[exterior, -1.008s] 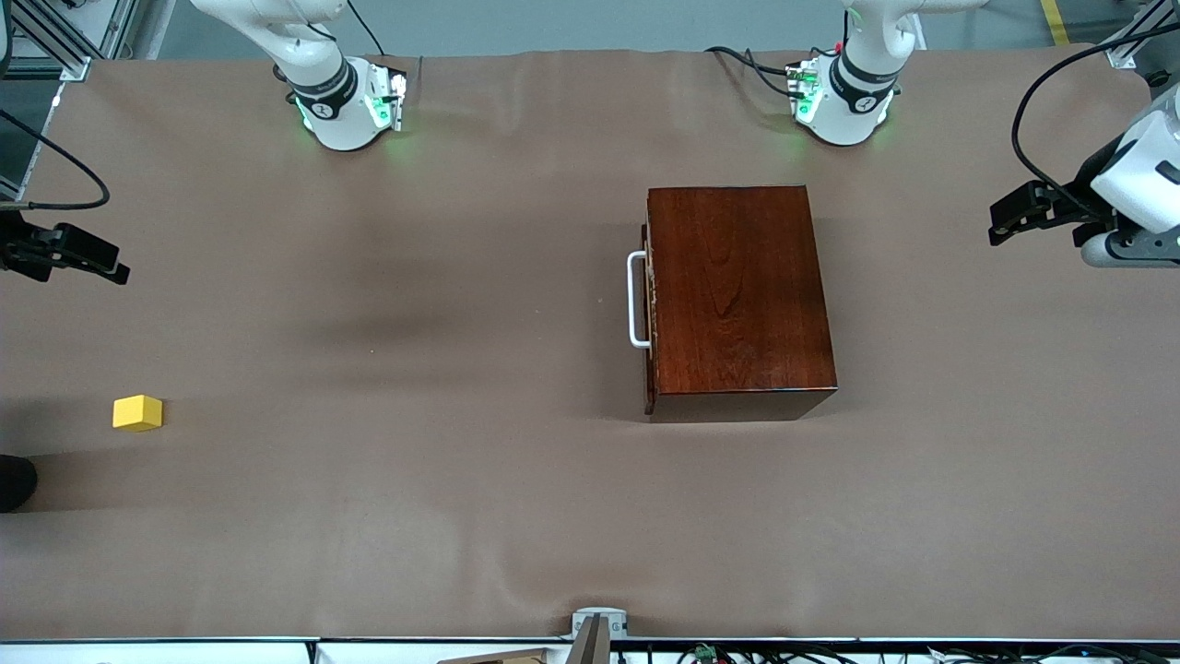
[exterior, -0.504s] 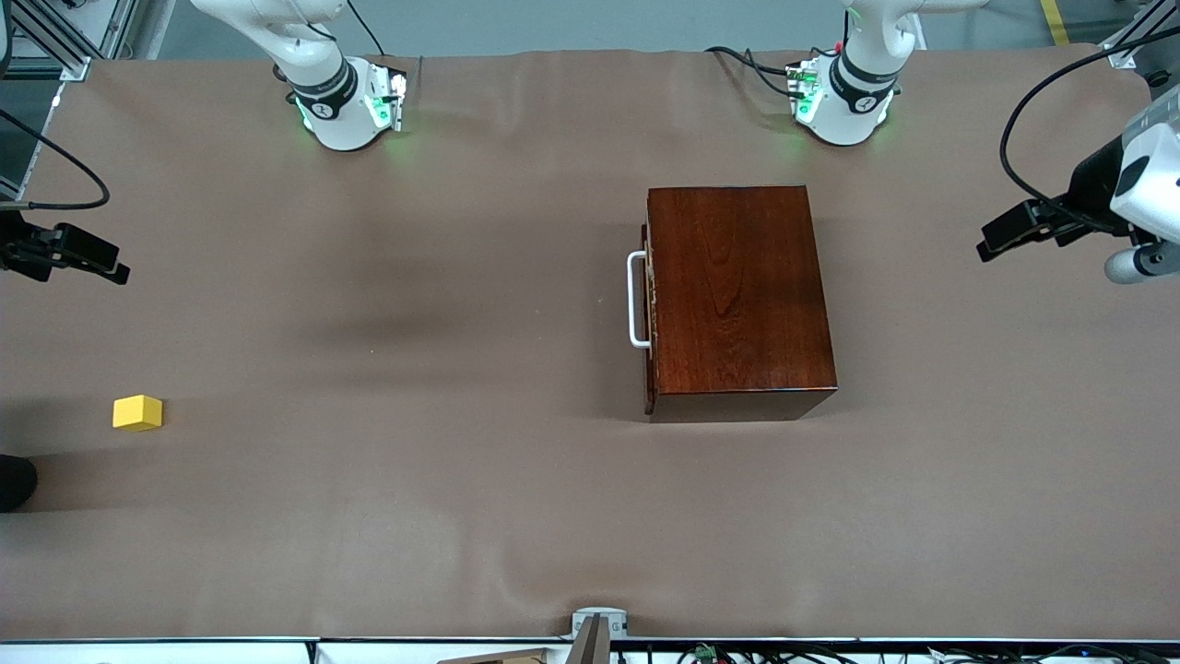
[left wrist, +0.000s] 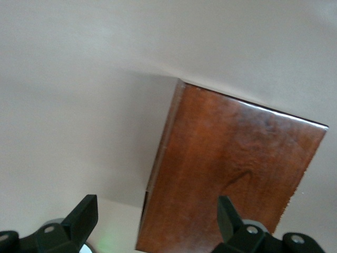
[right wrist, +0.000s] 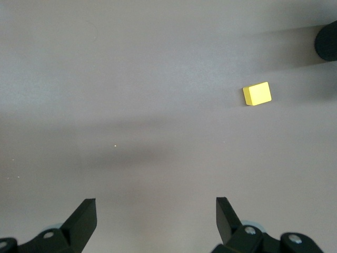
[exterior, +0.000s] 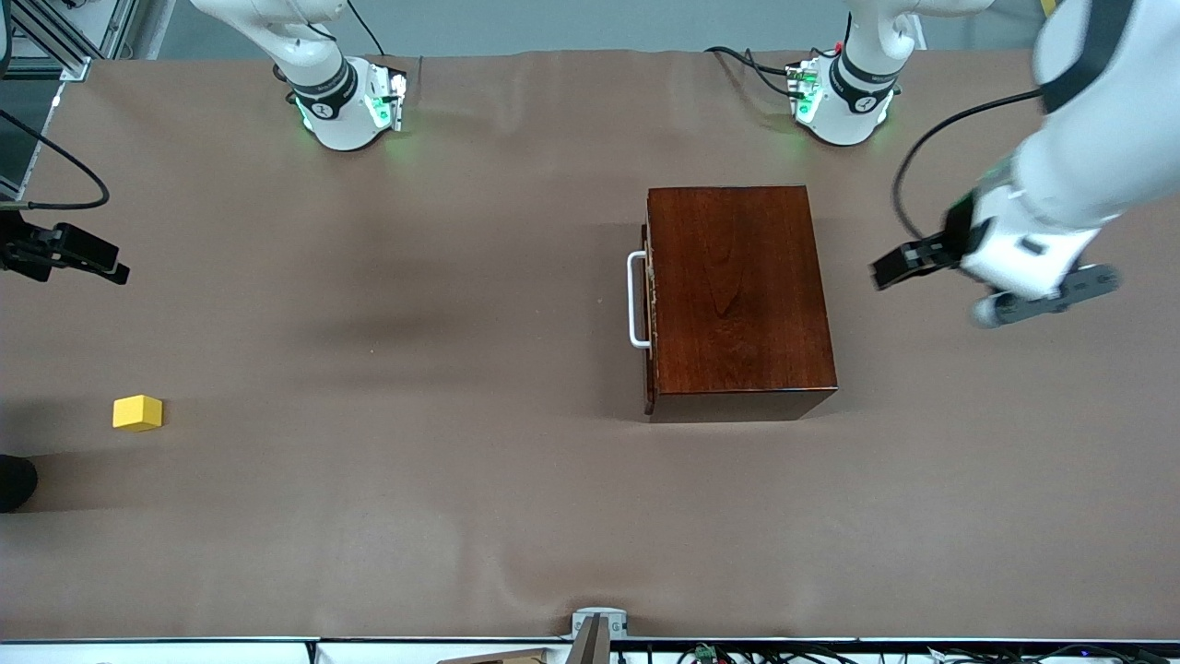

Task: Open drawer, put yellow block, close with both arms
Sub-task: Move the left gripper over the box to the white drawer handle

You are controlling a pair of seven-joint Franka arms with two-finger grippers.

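Nothing is done yet — the drawer (exterior: 648, 300) sits shut in the cabinet (exterior: 737, 295), its handle (exterior: 635, 300) untouched. My left gripper (exterior: 899, 267) hangs in the air at the cabinet's three o'clock, jaws wide and empty. My right gripper (exterior: 97, 263) waits at the table's nine o'clock edge, jaws wide too, holding nothing. The block (exterior: 137, 412) lies on the table at about eight o'clock, nearer the front camera than my right gripper. Opening, loading, closing — all of it remains.
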